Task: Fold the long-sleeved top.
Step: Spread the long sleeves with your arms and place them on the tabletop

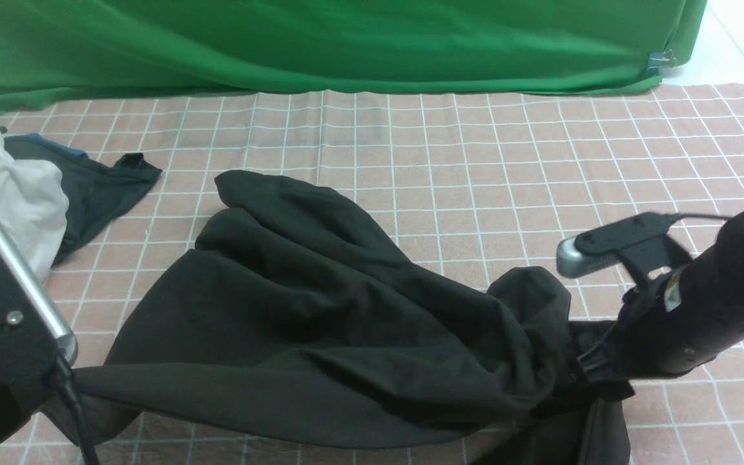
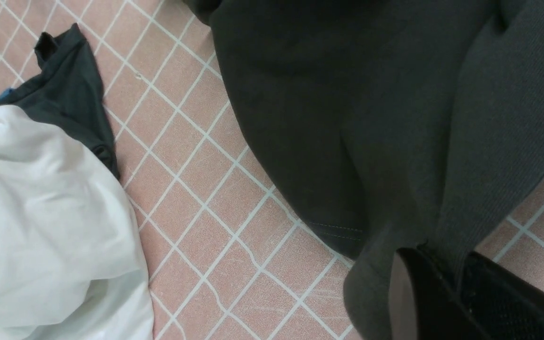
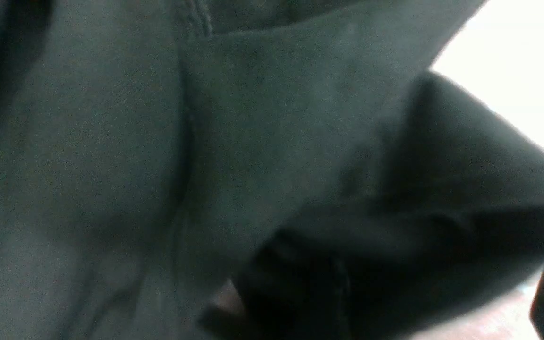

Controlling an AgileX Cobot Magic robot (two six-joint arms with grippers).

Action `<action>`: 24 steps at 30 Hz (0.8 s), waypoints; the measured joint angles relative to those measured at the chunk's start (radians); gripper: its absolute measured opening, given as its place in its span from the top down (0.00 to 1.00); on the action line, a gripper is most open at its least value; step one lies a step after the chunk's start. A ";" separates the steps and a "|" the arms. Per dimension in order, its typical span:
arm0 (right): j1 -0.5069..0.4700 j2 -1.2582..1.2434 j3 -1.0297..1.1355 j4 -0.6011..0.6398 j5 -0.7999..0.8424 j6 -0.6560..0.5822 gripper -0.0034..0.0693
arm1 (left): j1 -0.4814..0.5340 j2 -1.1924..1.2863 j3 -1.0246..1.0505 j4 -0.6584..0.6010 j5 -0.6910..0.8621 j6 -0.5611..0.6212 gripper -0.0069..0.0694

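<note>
Pink gridded tablecloth point(image 1: 540, 161) under top point(image 1: 307, 310), green backdrop point(image 1: 346, 39) behind.

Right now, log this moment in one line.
long-sleeved top: bunched, unfolded | left gripper: shut on the top | right gripper: amid cloth, jaws unclear

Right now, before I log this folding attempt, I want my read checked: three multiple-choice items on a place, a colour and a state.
1. Where is the white garment relative to the black top? A) robot's right B) robot's left C) on it
2. What colour is the backdrop? A) blue B) grey C) green
3. What is the left tool doing? A) shut on the black top B) open above it C) shut on the white garment

1 B: piled at the front view's left edge.
2 C: green cloth hangs along the far side.
3 A: the left wrist view shows it pinching the fabric.
</note>
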 joint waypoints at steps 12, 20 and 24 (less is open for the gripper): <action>-0.037 -0.017 -0.131 -0.088 0.040 -0.089 0.87 | 0.000 0.009 -0.147 0.211 -0.041 -0.157 0.85; -0.130 -0.184 -0.645 -0.304 0.294 -0.058 0.87 | 0.000 0.163 -0.739 0.349 -0.051 -0.096 0.85; -0.124 -0.257 -0.835 -0.308 0.367 -0.068 0.88 | 0.001 0.236 -0.941 0.321 -0.021 -0.026 0.85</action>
